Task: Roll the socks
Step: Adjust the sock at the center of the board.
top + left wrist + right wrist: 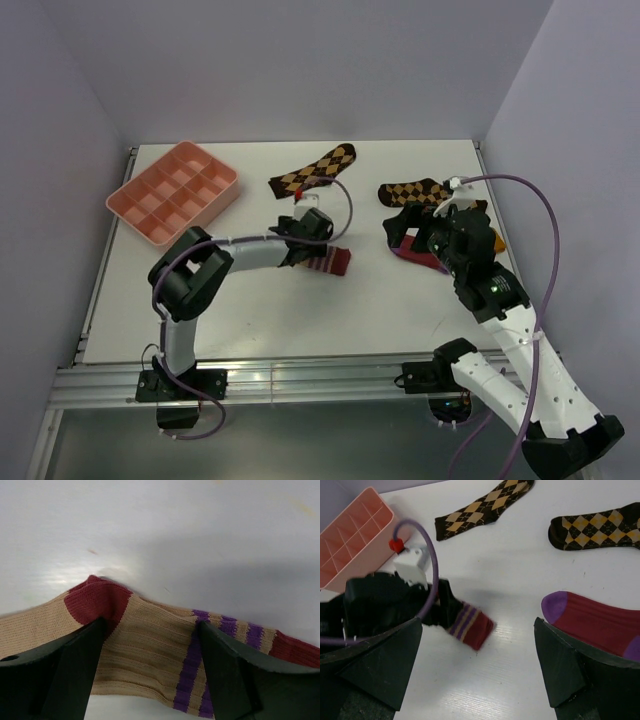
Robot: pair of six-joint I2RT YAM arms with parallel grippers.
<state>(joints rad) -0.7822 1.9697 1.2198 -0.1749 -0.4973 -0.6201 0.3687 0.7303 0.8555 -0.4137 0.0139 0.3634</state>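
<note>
The tan sock lies flat on the table, with its maroon heel, purple stripes and maroon cuff showing. My left gripper is low over it, open, one finger by the heel and the other by the stripes. The crimson sock with its purple toe lies at the right. My right gripper hovers open just left of the crimson sock's toe, with nothing between its fingers. In the top view the right gripper covers part of the crimson sock.
Two dark argyle socks lie at the back of the table. A pink compartment tray stands at the back left. The left arm's purple cable loops above its wrist.
</note>
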